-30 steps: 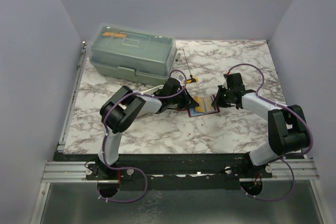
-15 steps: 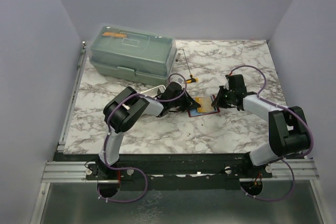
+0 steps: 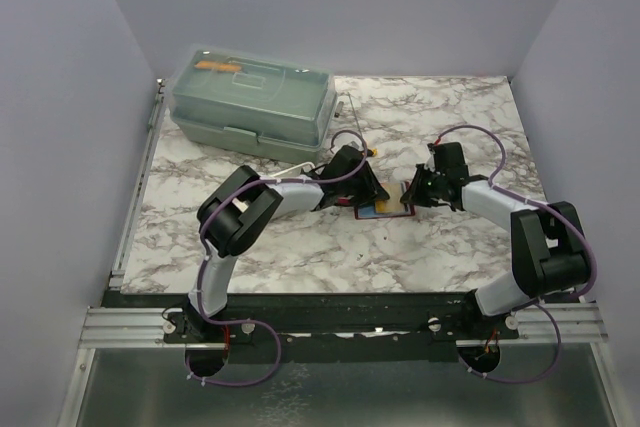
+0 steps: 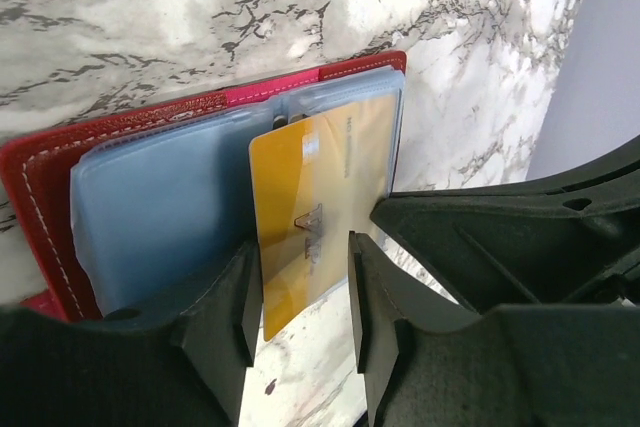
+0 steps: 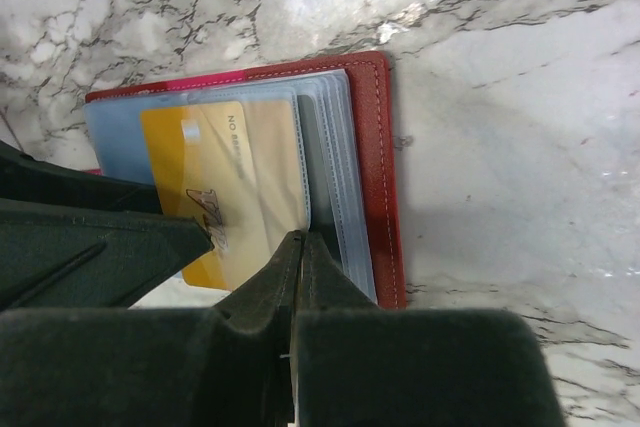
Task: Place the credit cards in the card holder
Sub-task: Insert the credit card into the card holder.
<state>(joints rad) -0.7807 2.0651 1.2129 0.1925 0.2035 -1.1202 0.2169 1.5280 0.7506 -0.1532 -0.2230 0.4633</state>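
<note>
Marble tabletop (image 3: 450,117), both arms meeting mid-table over an open red card holder (image 4: 40,197), grey-green toolbox (image 3: 250,102) at the back left.

The credit card (image 4: 320,187) here is yellow. Its far end is tucked into one of the holder's clear sleeves (image 4: 170,207) and its near end is still over the holder. The left gripper (image 4: 300,297) is opening, still narrower than the card, with one finger at a long edge and the other over the card's face. The right gripper (image 5: 297,247) has its fingers pressed together, tip right at the sleeve edges beside the card. Can't tell if a sleeve is pinched between them.
</note>
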